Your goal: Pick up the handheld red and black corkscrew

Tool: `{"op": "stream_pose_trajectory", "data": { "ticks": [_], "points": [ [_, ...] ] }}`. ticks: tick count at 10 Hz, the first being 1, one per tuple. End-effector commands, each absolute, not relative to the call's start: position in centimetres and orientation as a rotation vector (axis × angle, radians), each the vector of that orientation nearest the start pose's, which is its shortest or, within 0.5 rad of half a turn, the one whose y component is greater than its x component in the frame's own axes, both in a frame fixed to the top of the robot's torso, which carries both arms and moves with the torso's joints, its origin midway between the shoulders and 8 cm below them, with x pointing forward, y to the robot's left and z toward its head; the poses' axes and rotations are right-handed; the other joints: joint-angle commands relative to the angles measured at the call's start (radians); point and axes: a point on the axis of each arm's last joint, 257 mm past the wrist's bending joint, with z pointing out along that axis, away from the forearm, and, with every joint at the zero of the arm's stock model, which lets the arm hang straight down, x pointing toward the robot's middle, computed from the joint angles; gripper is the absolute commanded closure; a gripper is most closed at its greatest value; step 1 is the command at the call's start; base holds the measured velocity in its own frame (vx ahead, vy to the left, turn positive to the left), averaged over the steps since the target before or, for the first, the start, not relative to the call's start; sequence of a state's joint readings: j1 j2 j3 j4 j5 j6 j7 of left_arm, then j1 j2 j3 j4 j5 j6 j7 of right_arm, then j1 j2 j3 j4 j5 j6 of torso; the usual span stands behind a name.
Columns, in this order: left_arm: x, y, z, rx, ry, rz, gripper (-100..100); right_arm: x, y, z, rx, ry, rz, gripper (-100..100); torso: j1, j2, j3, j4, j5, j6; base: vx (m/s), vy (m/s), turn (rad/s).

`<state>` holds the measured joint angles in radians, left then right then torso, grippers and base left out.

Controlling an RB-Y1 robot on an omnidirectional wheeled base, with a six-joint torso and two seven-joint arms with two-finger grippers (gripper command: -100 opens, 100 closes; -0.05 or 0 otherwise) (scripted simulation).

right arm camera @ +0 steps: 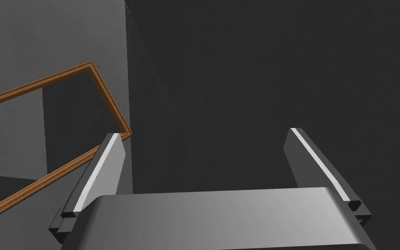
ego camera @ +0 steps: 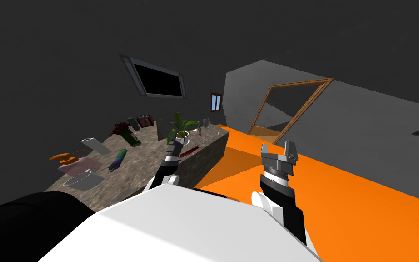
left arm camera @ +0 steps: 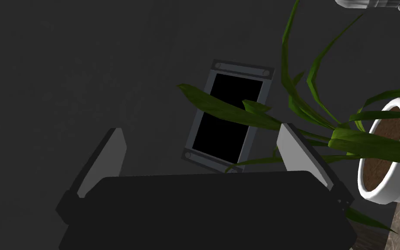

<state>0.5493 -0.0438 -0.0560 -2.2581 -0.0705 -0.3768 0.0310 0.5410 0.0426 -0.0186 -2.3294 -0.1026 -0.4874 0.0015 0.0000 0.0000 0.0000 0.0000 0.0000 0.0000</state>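
At the counter (ego camera: 145,157) edge, red corkscrew (ego camera: 189,152) beside left end effector (ego camera: 177,143), fingers (left arm camera: 112,152) apart.

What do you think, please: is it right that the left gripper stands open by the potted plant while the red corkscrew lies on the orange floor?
Not quite: the head view shows the red corkscrew lying on the stone counter, not the orange floor. The rest holds: the left gripper stands open by the potted plant.
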Motion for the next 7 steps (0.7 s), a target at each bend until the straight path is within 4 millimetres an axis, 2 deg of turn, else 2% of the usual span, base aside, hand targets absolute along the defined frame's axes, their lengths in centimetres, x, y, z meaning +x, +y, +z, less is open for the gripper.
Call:
{"op": "stream_pose_trajectory", "data": {
  "ticks": [1,3,4,7],
  "points": [
    [36.4,27.1,-3.4,-0.808,0.779,-1.269,-100,32.9,-30.5,3.1,0.745,0.509,1.329,0,0.000,0.000,0.000,0.000,0.000,0.000,-0.007,-0.025,-0.008],
    [36.1,28.5,-4.7,-0.821,0.829,-1.253,-100,32.9,-30.5,3.1,0.745,0.509,1.329,0,-0.003,0.002,0.001,0.000,-0.001,0.000,-0.029,-0.072,-0.011],
    [36.1,28.4,-4.7,-0.812,0.842,-1.252,-100,32.9,-30.5,3.1,0.745,0.509,1.329,0,-0.005,0.002,0.001,0.000,-0.001,0.000,-0.010,-0.061,-0.001],
    [35.2,31.9,-7.5,-0.882,0.915,-1.216,-100,32.9,-30.5,3.1,0.745,0.509,1.329,0,-0.005,0.000,0.000,0.000,-0.001,0.000,0.003,-0.084,-0.034]
  ]
}}
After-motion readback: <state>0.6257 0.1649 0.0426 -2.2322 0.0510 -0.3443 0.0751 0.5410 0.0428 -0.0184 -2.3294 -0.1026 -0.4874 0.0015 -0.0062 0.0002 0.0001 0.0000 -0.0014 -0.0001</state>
